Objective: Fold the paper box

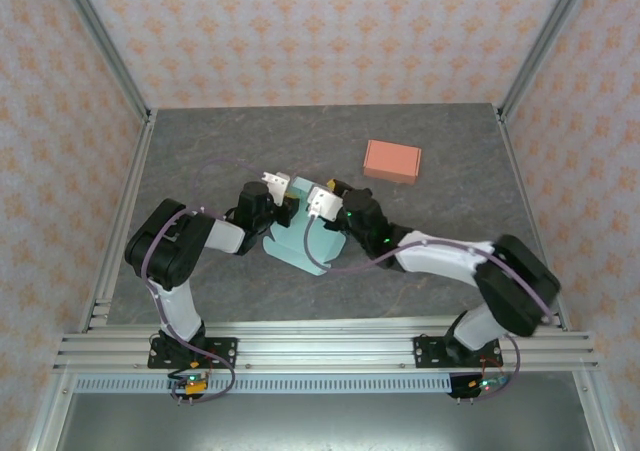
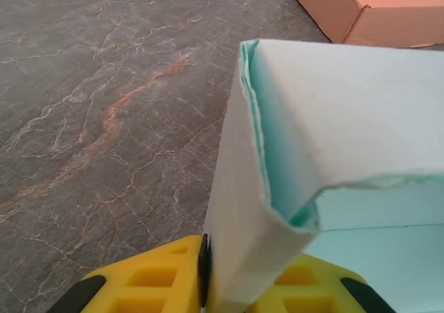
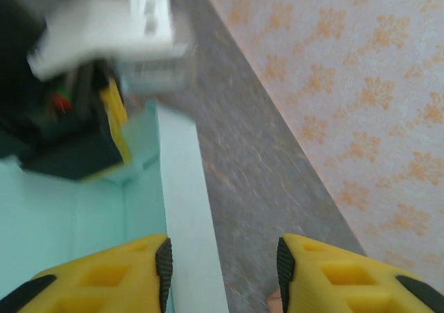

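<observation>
Well, the teal paper box (image 1: 298,243) lies half-folded on the worktop (image 1: 200,151), with a closed salmon box (image 1: 392,160) well beyond it. The left gripper (image 2: 243,271) has its jaws clamped on the paper box's raised corner wall. The right gripper (image 3: 222,257) hovers over another wall, jaws apart, with the wall's edge beside one finger.

Far left of the teal box (image 1: 297,249) the table (image 1: 200,151) lies open; far right stands an orange box (image 1: 392,160); left arm (image 1: 180,246) and right arm (image 1: 450,258) flank it.
</observation>
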Available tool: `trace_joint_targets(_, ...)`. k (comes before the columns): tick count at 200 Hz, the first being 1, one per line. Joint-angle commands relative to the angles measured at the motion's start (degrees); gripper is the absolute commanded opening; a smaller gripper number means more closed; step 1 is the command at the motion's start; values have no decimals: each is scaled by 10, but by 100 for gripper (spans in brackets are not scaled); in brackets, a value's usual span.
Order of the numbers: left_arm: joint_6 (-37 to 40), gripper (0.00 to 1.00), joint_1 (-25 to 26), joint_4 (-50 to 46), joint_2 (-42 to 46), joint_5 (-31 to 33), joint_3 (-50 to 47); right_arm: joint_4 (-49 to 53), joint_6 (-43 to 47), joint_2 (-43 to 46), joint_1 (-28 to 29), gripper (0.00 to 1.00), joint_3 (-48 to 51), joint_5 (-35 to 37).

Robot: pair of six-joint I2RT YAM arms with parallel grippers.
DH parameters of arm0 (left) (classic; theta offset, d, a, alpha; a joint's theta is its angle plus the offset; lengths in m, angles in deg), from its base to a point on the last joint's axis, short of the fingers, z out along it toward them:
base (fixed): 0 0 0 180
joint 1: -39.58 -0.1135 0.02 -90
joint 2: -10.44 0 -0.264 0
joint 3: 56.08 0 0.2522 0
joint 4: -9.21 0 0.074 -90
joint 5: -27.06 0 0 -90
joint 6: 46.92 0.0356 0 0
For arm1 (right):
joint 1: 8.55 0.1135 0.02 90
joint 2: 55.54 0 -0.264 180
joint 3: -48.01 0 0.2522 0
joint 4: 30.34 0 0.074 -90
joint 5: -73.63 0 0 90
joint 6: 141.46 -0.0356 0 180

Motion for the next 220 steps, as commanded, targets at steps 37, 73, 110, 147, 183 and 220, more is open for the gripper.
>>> trace_joint_targets(37,38,20,4,13,17,-27,-9,331,-286,-37,-122,55,-198,-285)
trace_joint_targets(73,40,21,5,50,4,-37,-23,507,-337,-205,-151,49,-389,-338)
trace_joint_targets(110,55,23,13,56,-2,-34,-28,557,-369,-288,-151,49,-467,-357)
trace_joint_targets(147,71,26,27,38,-20,-35,-11,597,-388,-350,-146,45,-508,-402)
trace_joint_targets(183,74,30,30,42,-18,-29,-15,580,-402,-336,-144,41,-477,-380)
trace_joint_targets(220,63,32,44,49,-21,16,-13,585,-402,-333,-144,31,-466,-349)
